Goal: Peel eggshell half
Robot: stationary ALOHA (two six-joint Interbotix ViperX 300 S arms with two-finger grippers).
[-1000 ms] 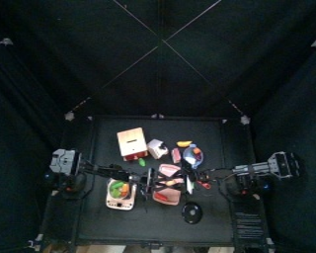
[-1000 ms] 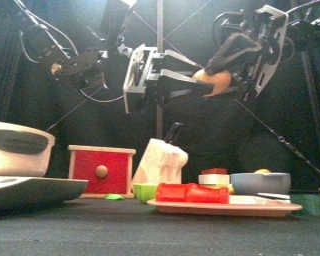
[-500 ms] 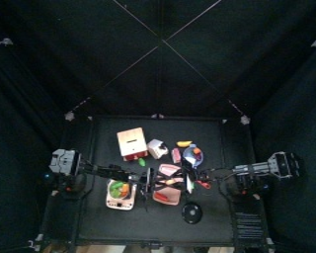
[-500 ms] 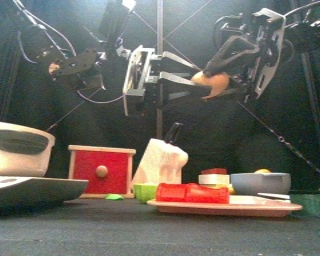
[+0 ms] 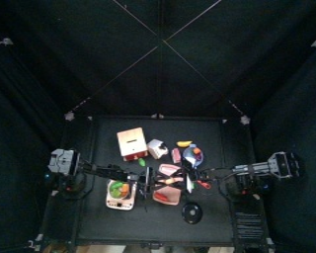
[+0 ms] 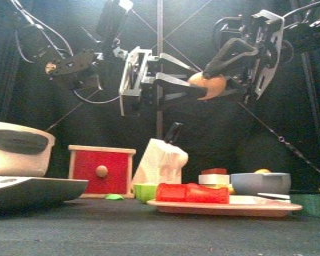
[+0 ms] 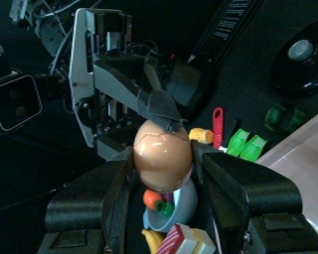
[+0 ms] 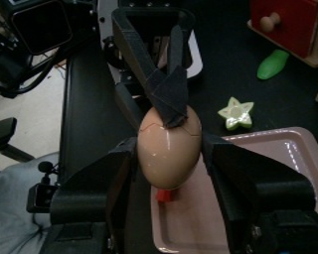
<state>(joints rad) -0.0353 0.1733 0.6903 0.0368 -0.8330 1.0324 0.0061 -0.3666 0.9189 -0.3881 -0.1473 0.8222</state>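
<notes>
A tan egg [image 6: 210,85] hangs in mid-air above the table, held between both grippers. In the left wrist view the egg [image 7: 162,155] sits between my left gripper's [image 7: 162,174] jaws, and the right gripper's thin black fingertips [image 7: 159,97] pinch its far end. In the right wrist view the egg [image 8: 169,151] sits between my right gripper's [image 8: 169,171] jaws, with the left gripper's fingertips [image 8: 170,91] on its far end. In the front view the left gripper [image 6: 176,81] comes from the left and the right gripper [image 6: 227,72] from the right. The shell shows crack lines.
Below stand a red drawer box [image 6: 101,170], a white knife block [image 6: 160,160], a pink tray [image 6: 223,207] with red blocks, a blue bowl [image 6: 260,182], a white pot [image 6: 19,148] and a black lid [image 6: 29,190]. A green star [image 8: 235,112] lies beside the tray.
The left gripper has shifted slightly to the left. Both grippers still hold the egg.
</notes>
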